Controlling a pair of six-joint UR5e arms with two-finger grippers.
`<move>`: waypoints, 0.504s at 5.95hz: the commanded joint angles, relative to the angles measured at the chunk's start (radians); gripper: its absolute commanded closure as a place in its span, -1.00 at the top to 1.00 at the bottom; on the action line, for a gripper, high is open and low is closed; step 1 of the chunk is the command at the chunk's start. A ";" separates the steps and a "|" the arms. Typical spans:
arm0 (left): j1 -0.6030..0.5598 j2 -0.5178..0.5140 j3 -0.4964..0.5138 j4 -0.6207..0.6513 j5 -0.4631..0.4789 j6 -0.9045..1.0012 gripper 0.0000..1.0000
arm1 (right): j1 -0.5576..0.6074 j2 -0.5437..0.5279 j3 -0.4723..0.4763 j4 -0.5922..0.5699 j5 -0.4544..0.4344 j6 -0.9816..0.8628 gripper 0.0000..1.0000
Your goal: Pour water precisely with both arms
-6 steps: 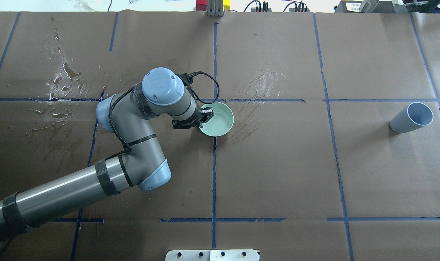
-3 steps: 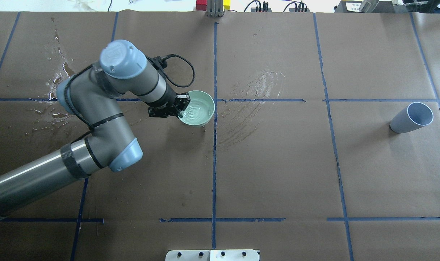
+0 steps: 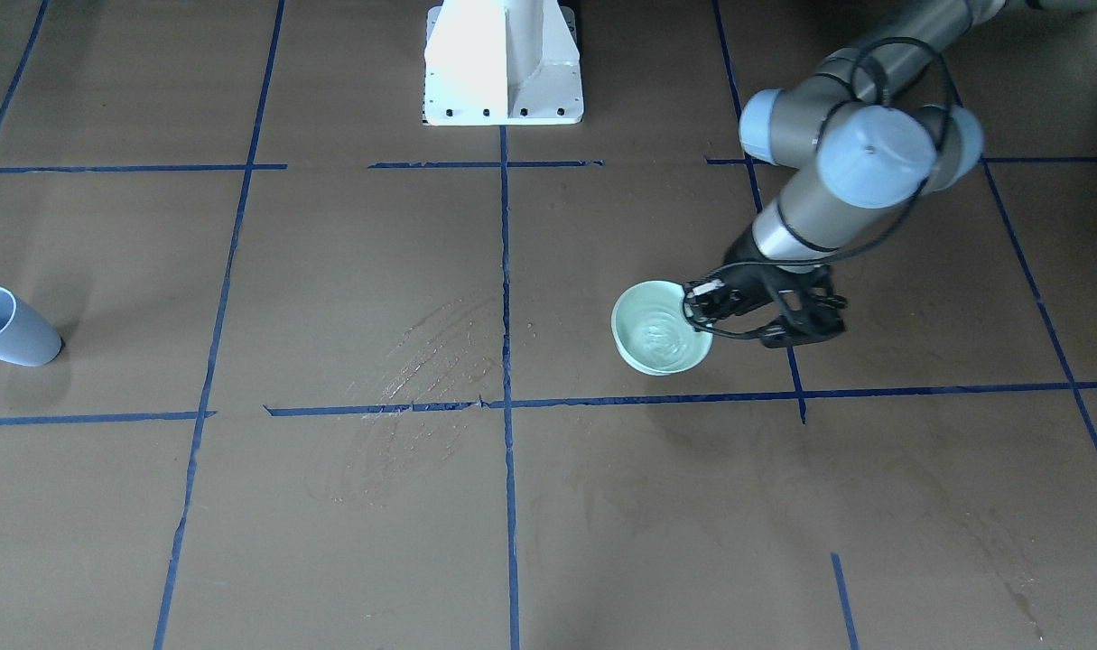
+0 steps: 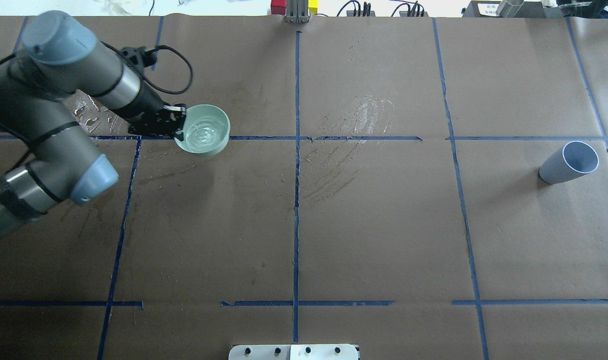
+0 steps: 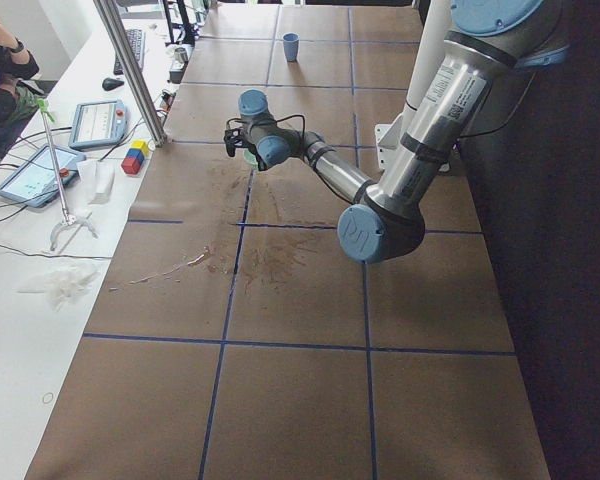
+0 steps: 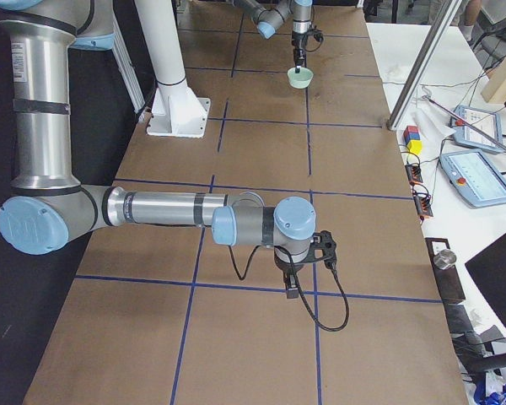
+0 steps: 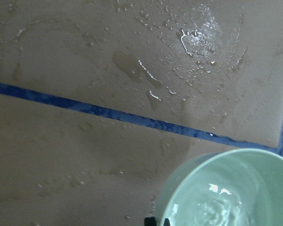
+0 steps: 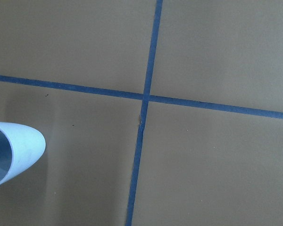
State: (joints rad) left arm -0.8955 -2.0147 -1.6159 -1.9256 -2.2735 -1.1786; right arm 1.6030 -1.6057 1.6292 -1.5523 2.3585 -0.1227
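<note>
bowl (image 4: 206, 131) in left end effector (image 4: 178, 126)

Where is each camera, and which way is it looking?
Front-facing: across the table, facing the base; left arm holds bowl.
Overhead: behind that base, looking down; shares arm and bowl, adds cup.
Left side: table's end; left arm near.
Right side: opposite end; right arm near.
Left wrist: down onto bowl; arm unseen.
Right wrist: down beside cup; arm unseen.

Left claw (image 4: 179, 125) carried bowl (image 4: 203, 131) leftward (seemingly raised).
</note>
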 commanded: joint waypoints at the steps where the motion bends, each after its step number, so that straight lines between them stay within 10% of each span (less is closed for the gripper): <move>1: -0.154 0.164 -0.036 -0.006 -0.125 0.249 -1.00 | 0.000 -0.002 0.000 0.000 0.002 0.000 0.99; 3: -0.261 0.325 -0.036 -0.024 -0.161 0.486 -1.00 | 0.000 -0.002 0.000 0.000 0.002 0.000 0.99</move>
State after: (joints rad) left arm -1.1121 -1.7647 -1.6511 -1.9389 -2.4208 -0.7992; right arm 1.6030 -1.6075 1.6291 -1.5524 2.3608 -0.1227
